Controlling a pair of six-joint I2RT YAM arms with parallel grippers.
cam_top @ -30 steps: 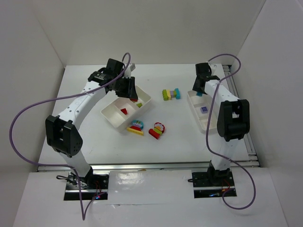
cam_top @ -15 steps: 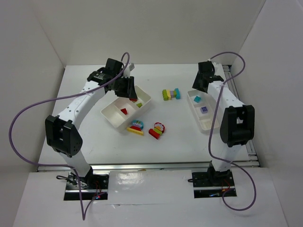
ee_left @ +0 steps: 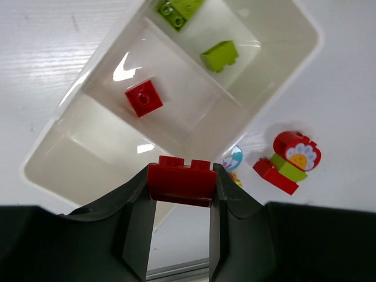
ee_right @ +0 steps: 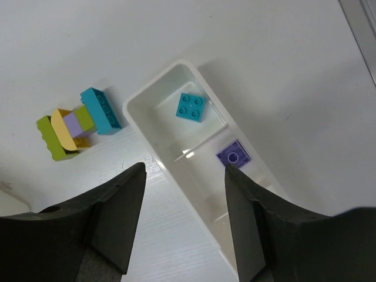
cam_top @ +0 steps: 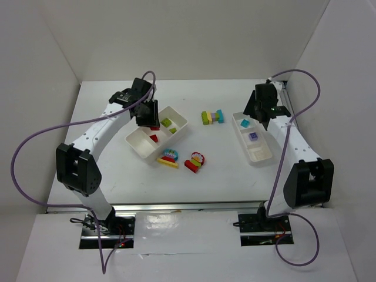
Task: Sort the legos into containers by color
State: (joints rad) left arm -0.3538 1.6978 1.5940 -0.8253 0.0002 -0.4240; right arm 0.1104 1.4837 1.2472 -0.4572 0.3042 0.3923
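Note:
My left gripper [ee_left: 181, 176] is shut on a red brick [ee_left: 180, 183] and hangs over the near-left part of the wide white tray [cam_top: 136, 147]. The tray's middle compartment holds another red brick [ee_left: 143, 98]. Its far compartment has two lime green bricks [ee_left: 220, 56]. My right gripper [ee_right: 184, 166] stands open and empty above the narrow tray [ee_right: 154, 82]. That tray has a cyan brick [ee_right: 191, 107] in its far compartment and a purple brick [ee_right: 233, 156] in the one in front of it.
A cyan, green, yellow and purple stack [cam_top: 212, 117] lies between the trays. Two multicoloured stacks [cam_top: 168, 157] [cam_top: 195, 161] lie just in front of the wide tray. White walls close in the table on three sides.
My right gripper has opened and drawn back to the right, and the cyan brick now lies in the narrow tray. The left gripper has shifted slightly left with the red brick.

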